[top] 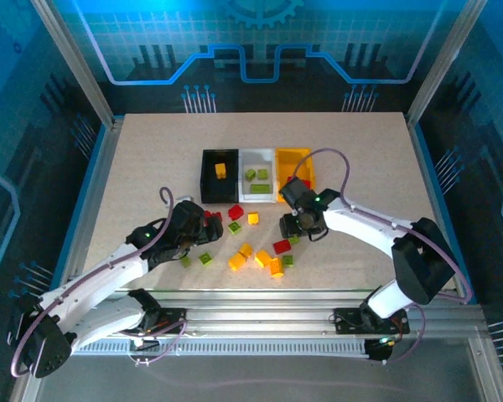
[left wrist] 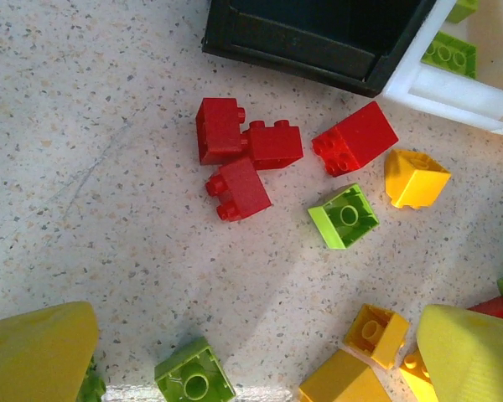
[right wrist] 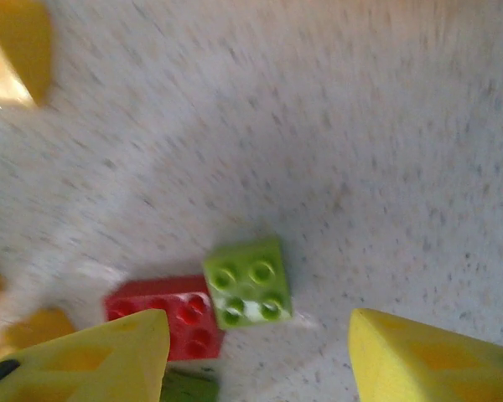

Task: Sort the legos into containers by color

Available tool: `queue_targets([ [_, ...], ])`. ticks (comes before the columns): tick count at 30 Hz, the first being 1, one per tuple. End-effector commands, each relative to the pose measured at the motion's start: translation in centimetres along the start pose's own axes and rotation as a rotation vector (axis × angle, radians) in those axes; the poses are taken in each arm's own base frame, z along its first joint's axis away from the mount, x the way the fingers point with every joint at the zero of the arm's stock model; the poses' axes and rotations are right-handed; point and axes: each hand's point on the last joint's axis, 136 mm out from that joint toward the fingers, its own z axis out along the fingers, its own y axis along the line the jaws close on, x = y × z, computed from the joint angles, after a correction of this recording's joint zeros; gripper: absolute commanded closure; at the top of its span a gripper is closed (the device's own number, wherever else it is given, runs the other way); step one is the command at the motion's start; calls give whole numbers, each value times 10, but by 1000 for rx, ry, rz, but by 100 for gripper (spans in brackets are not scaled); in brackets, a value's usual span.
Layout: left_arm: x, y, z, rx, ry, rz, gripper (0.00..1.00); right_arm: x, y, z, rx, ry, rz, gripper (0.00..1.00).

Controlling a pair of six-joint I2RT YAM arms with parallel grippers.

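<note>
Spread with nothing pinched, the right hand [right wrist: 260,322] is held above a lime-green square plastic brick [right wrist: 247,282] lying just ahead between its yellow fingers [right wrist: 92,356] on the speckled surface [right wrist: 386,151], beside a red plastic brick [right wrist: 163,314], the white plastic bin [top: 257,198] set farther off.

Top camera: high behind me, looking down over my whole table [top: 151,159]. Wrist cameras: close, facing down. Left shares red bricks [left wrist: 268,146] and black bin [left wrist: 302,42] with top; right, a green brick [right wrist: 248,282].

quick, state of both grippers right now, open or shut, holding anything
left gripper: open, holding nothing
right gripper: open, holding nothing; a green brick lies at the gap between its fingers
</note>
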Motion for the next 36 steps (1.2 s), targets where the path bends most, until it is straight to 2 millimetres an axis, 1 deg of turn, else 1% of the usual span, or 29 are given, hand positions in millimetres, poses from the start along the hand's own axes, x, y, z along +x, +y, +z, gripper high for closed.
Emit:
queue_targets([
  [1,-9,-10,-5,35,-11,0,1,14,-1,8,6,26,39,44],
  [3,-8,-10,-4,36,-6,0,1,16,-4,12,28,31,38,45],
  [6,-6,-8,-5,26,-1,0,1,20,-16,17,113,54,23,48],
  [9,-6,-6,-6,22,-5,0,1,29,-26,19,197,69,-18,49],
  [12,-8,-5,-7,22,-14,-1,1,39,-22,24,205,90,-48,48],
  [14,-9,-5,-8,23,-18,-2,1,41,-16,27,195,90,-67,46],
  [17,-9,-6,-7,25,-20,0,1,38,-5,34,173,80,-79,41],
  [18,-9,-6,-7,25,-17,-3,1,35,-4,36,175,76,-73,40],
  [22,-9,-6,-9,25,-16,-2,1,19,1,41,155,46,-54,34],
  [24,-9,-4,-10,20,-16,0,1,11,2,43,148,38,-49,33],
  [26,-9,-2,-11,18,-20,-1,1,6,0,46,142,45,-32,38],
  [28,-9,-2,-12,18,-23,-1,1,6,-4,50,138,68,-15,42],
  [32,-10,-1,-13,17,-28,0,1,15,-14,55,166,104,-7,45],
  [34,-10,-2,-12,20,-30,3,1,21,-19,57,180,121,-5,48],
  [36,-11,-3,-12,20,-31,4,1,25,-24,57,180,124,10,54],
])
